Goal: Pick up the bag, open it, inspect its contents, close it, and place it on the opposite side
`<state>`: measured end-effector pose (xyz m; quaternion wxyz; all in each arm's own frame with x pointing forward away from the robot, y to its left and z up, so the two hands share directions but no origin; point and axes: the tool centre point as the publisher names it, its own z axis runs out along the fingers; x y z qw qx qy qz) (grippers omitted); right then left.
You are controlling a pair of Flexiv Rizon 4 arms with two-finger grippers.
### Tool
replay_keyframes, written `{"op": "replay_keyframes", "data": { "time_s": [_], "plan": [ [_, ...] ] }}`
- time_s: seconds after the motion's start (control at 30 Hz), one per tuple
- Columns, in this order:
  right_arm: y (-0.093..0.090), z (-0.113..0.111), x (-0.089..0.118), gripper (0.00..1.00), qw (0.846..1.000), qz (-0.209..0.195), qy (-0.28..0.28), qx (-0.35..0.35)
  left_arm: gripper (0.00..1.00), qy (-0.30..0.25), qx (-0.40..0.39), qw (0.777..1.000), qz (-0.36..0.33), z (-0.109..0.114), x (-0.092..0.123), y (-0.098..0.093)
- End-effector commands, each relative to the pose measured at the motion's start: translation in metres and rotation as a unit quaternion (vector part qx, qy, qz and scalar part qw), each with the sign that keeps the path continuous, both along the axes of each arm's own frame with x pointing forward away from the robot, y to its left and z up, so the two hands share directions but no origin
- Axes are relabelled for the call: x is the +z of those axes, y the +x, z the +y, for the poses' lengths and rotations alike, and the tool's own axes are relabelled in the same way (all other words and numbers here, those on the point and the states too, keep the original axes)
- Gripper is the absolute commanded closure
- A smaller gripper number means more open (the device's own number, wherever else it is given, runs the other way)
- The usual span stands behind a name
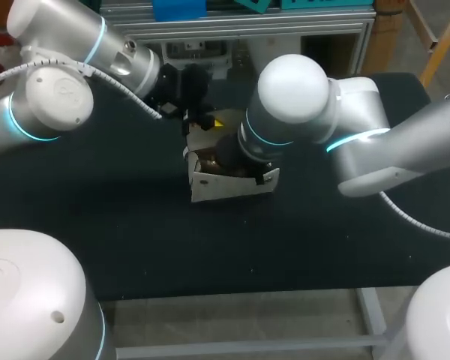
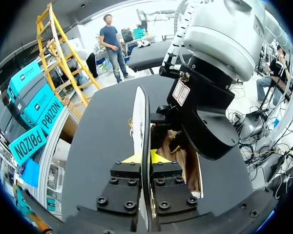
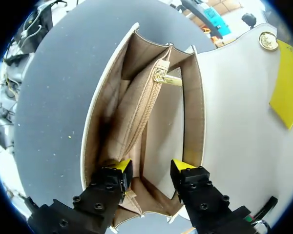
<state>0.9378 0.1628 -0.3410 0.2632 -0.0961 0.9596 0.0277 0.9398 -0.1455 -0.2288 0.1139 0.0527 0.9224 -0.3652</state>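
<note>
The white bag [image 1: 226,187] stands on the black table [image 1: 135,225] with its mouth open and its flap [image 2: 139,117] raised. My left gripper [image 2: 146,160] is shut on the flap's edge, behind the bag in the head view [image 1: 204,120]. My right gripper [image 3: 152,168] hangs in the bag's mouth, fingers apart, over the tan lining beside a zipped inner pocket [image 3: 145,105]. Nothing is pinched between its fingers. In the head view my right arm's wrist [image 1: 259,146] hides that gripper. A gold clasp [image 3: 267,40] shows on the flap.
A metal frame [image 1: 240,30] runs along the table's far edge behind the bag. Black table surface lies to the left, right and front of the bag.
</note>
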Motion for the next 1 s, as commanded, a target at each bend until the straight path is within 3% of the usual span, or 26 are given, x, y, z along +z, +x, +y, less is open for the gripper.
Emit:
{"op": "replay_keyframes", "data": {
  "time_s": [0.03,0.27,0.57,0.83,1.0],
  "plan": [
    [0.000,0.001,0.001,1.00,1.000,-0.018,0.004,-0.003,1.00,0.001,-0.001,1.000,0.003,-0.003,-0.003,0.001],
    [-0.003,-0.004,0.036,1.00,0.996,-0.085,0.021,-0.017,1.00,0.006,0.010,1.000,0.007,-0.004,-0.006,0.005],
    [-0.021,-0.006,0.084,1.00,0.986,-0.162,0.035,-0.015,1.00,0.012,0.033,0.999,0.015,-0.003,0.004,0.003],
    [-0.046,-0.010,0.105,1.00,0.979,-0.200,0.046,-0.012,1.00,0.008,0.025,0.997,0.066,-0.005,0.016,-0.009],
    [-0.063,-0.014,0.106,1.00,0.977,-0.210,0.044,-0.011,1.00,0.011,0.016,0.995,0.100,-0.011,-0.005,0.003]
  ]
}}
